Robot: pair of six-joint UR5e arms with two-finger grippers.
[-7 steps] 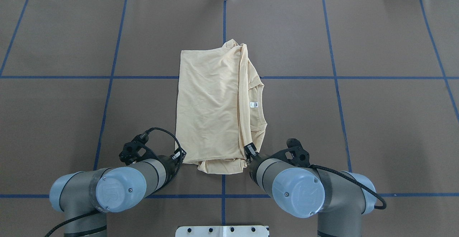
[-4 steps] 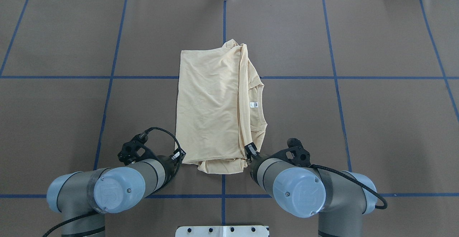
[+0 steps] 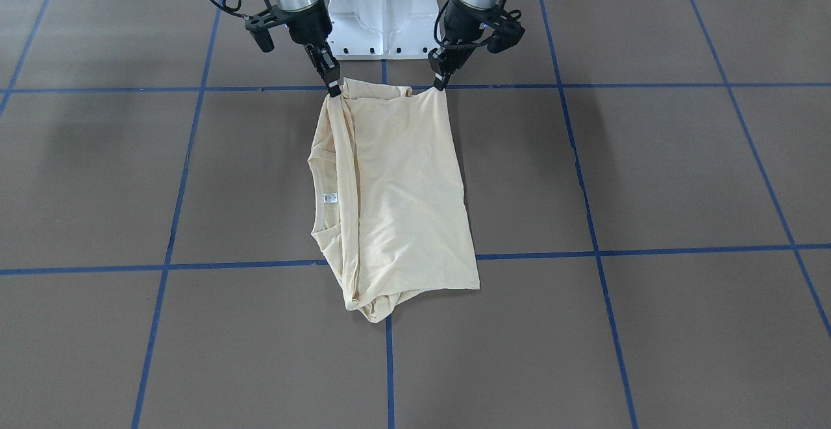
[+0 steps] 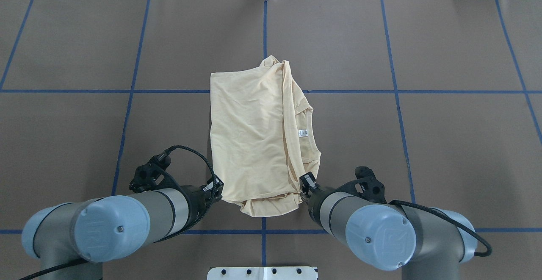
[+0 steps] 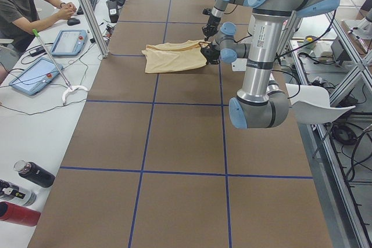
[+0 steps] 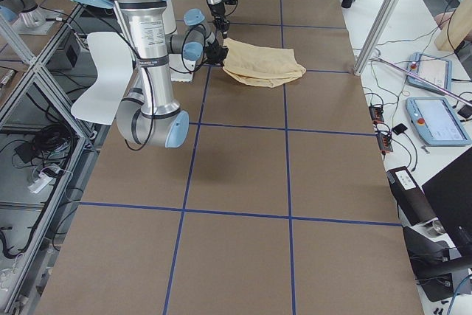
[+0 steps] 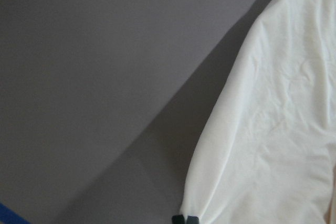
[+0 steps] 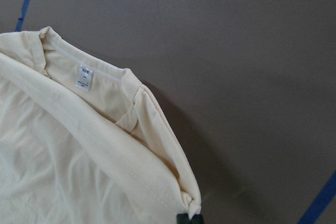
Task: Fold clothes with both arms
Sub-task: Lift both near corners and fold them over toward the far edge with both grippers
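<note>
The shirt [image 4: 250, 136] lies folded lengthways near the middle of the brown surface [image 4: 444, 144], over a crossing of the blue tape lines [image 4: 338, 91]. Its neck opening faces the robot's right. The end nearest the robot is raised a little; the rest lies flat.

The left pincer [image 4: 218, 189] is clenched on the near left corner of the shirt, and the right pincer [image 4: 305, 186] is clenched on the near right corner. In each wrist view the fingertips [image 8: 189, 217] sit closed together with cloth bunched between them.

The white pedestal [image 3: 383, 0] stands just behind the pincers, close to the held edge. The surface runs wide to either side of the shirt and beyond its far end, so the shirt is well apart from every edge.

Off the surface, in the left side view, a person [image 5: 23, 4] sits at a side desk with two tablets [image 5: 35, 75]; bottles [image 5: 32, 175] lie at that desk's near end.

A small white label [image 8: 85, 77] sits inside the neckline; its print is too small to read.
</note>
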